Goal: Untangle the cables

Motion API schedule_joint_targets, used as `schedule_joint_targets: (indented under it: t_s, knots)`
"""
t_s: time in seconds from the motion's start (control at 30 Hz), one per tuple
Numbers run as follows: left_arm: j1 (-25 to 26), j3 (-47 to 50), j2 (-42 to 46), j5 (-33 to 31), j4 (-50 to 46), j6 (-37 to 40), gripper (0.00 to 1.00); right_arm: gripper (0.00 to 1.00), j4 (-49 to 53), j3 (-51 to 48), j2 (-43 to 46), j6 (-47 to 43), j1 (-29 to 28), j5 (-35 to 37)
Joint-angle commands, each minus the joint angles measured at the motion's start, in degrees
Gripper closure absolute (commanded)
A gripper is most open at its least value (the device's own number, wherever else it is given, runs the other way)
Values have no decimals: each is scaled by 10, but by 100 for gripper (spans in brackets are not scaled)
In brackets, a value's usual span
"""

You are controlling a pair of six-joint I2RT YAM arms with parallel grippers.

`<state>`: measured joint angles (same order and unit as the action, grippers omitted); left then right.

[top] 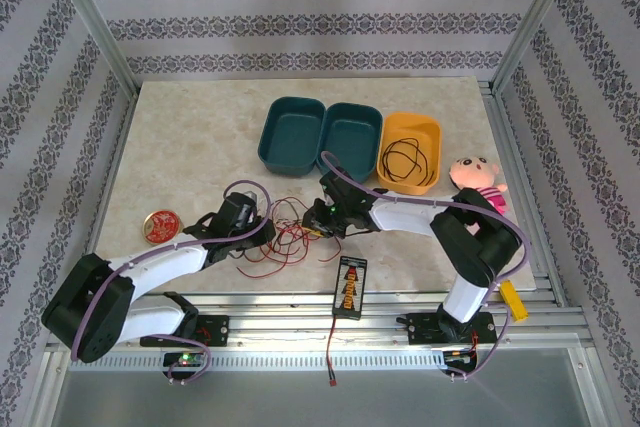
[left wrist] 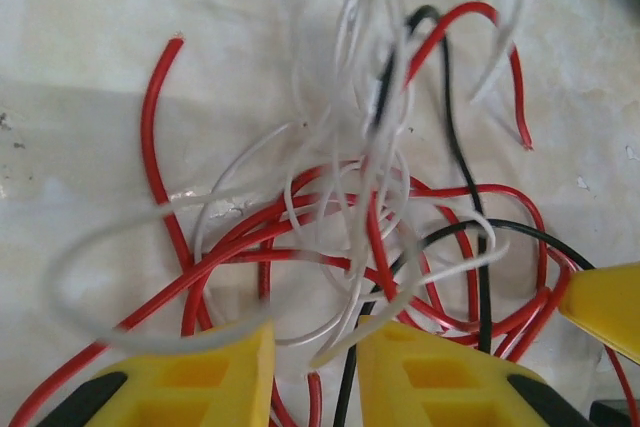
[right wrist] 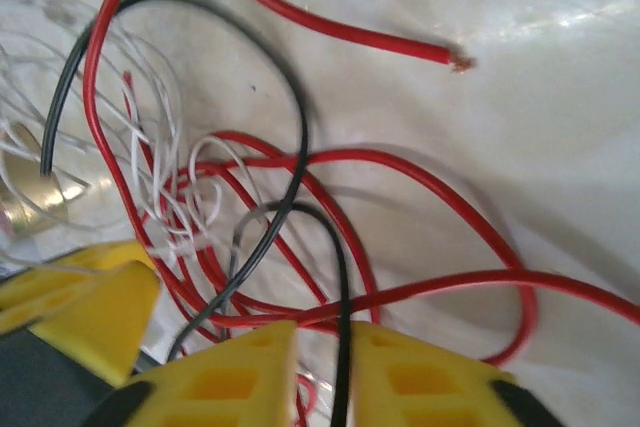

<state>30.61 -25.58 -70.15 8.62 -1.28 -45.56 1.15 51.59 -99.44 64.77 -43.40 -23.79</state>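
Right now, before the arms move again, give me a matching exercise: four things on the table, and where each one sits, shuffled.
Things:
1 yellow bin
2 plush doll
3 round red tin
4 red cable

Places:
A tangled in the middle
B far left
C beside the teal bins
D far right

Pairs: 1-C, 2-D, 3-B, 4-A

2 arms bent inward, L end effector (top: 264, 231) fingers apart, R end effector (top: 316, 219) fingers almost together, both pointing down

bright, even overhead light, soft faint shadows. wrist views are close and blurry: the white cable (left wrist: 355, 47) smears out of focus, glare streaks the table (right wrist: 590, 17).
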Motion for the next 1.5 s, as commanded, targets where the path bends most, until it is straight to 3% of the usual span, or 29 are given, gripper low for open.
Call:
schedule_joint_targets:
  t_s: [0.0,0.17,0.47,1.0,1.23,1.47]
  knots:
    - [-10,6,-12,2,33,-8,76,89,-68,4,-14,16,-5,-19]
    - [-9,-3,-22,2,41,-2,86,100,-55,39,-14,-12,-3,-10]
    - [-10,-7,-9,4,46,7,90,100,-27,69,41,-70,13,37]
    - [-8,-62,141,106,17,71,93,100,92,145,133,-219,19,153]
    - [-6,-63,143,190,42,88,96,100,151,196,161,-279,20,206]
    - [3,-49,132,217,50,112,98,100,171,226,194,-313,23,237]
